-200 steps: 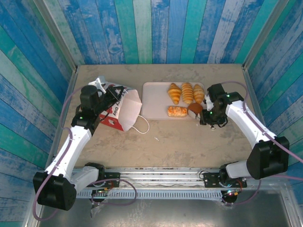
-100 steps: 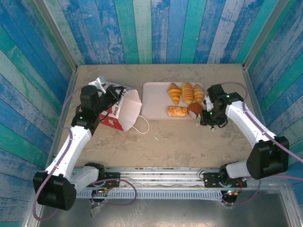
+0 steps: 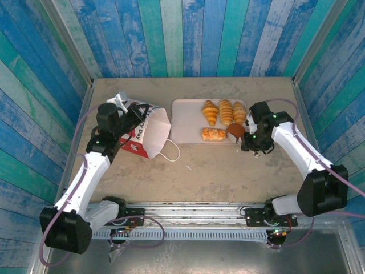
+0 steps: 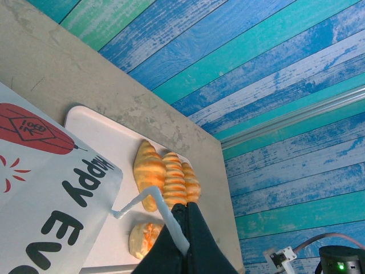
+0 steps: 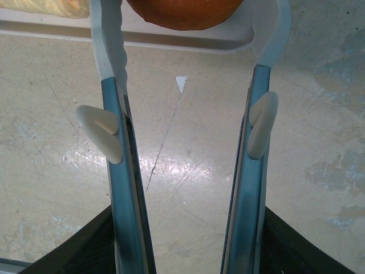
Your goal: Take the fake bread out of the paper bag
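We find the paper bag [image 3: 142, 134] lying on its side on the counter [image 3: 228, 171], left of the pale pink tray [image 3: 185, 123] and just beside it, its mouth turned toward the tray; the left claw [image 4: 183, 214] is pinched tight on a white cord handle [image 4: 145, 200] at the bag's upper edge; a second handle loop [image 3: 171, 151] lies slack on the counter. We cannot tell what the bag's inside holds. The fake bread we can see, five pieces, rests on the tray: three croissants [image 3: 226, 112] side by side along the far edge, a flaky piece [image 3: 213, 135] nearer, and a round bun [image 3: 234, 133] at the tray's near right corner. The right claw [image 5: 187, 28] sits low over the counter at that corner, jaws moderately parted, its tips either side of the bun [image 5: 182, 11]; we see no firm contact with it.
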You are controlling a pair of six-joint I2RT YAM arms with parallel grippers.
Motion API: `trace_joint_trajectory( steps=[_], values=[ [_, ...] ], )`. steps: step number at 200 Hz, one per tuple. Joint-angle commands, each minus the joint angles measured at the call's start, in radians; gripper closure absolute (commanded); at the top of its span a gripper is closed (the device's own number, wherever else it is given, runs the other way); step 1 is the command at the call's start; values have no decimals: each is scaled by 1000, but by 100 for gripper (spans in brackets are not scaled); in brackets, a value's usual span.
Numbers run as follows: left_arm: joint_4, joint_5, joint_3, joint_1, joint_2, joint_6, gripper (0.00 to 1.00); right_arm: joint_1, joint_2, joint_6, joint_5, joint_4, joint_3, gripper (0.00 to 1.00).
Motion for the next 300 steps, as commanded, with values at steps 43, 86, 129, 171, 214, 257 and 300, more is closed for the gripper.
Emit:
trace_joint_trajectory(
  steps=[43,86,129,171,214,257,300],
  values=[
    [-9,-10,26,-5,1,14,100,-6,-67,2,22,-7,16,43],
    [-12,-9,26,-5,1,15,100,-7,-85,1,19,-8,32,44],
    [-16,-12,24,-5,-5,17,100,-7,-109,-4,12,-6,53,44],
    [-59,-46,39,-5,-27,36,100,-7,-160,-6,-12,38,68,46],
    [-124,-110,52,-5,-81,73,100,-6,-217,-14,-242,168,69,47],
    [-240,-220,77,-5,-142,157,100,-2,-216,58,-521,330,20,48],
    [-277,-257,90,-5,-162,181,100,128,-198,8,-609,383,45,50]
  ],
)
